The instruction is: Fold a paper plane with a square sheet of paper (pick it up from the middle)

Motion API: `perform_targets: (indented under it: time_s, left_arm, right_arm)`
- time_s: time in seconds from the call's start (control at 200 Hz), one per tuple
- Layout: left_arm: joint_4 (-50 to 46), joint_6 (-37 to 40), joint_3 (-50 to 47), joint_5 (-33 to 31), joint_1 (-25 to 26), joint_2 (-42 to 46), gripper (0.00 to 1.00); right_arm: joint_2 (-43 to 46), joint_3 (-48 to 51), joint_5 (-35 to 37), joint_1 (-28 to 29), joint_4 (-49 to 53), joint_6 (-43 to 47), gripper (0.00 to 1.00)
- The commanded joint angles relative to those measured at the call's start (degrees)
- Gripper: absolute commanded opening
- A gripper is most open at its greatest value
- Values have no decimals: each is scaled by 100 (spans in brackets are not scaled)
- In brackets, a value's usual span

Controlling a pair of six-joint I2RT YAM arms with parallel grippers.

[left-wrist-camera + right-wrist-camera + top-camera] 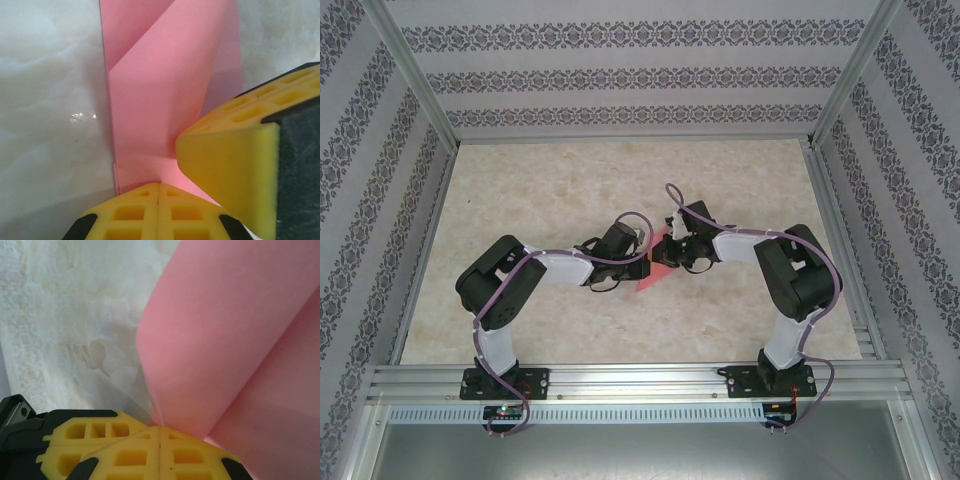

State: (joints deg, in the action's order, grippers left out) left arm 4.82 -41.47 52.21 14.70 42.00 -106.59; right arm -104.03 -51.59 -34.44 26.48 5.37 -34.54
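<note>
We are mid-fold: midway between the table's (550, 180) side edges, the square sheet of paper (165, 100) is curling from our right gripper (160, 429), clamped on it; our closed left gripper (158, 186) is seemingly pinning it. Next, laying it over flat, creasing.

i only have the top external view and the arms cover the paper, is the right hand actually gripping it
Observer: In the right wrist view the right hand is shut. The square sheet of paper rises from between its fingertips, so it looks pinched.
Operator: flat or lifted
Observer: Lifted. That part curls up and over in a smooth bend, with no sharp crease in it.
Operator: and the left hand
Observer: The left hand is shut too, with its tips at the sheet's edge. There the sheet lies flat on the table, and a diagonal fold shows in it.
</note>
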Motion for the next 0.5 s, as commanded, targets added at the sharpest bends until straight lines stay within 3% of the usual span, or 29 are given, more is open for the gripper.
perform_targets:
  time_s: [0.0, 0.495]
  left_arm:
    - [-581, 24, -16, 0, -47, -249, 0]
    - [-681, 262, -138, 232, -51, -216, 0]
  right_arm:
    - [-200, -73, 58, -5, 79, 215, 0]
    - [-488, -416, 195, -546, 273, 535, 0]
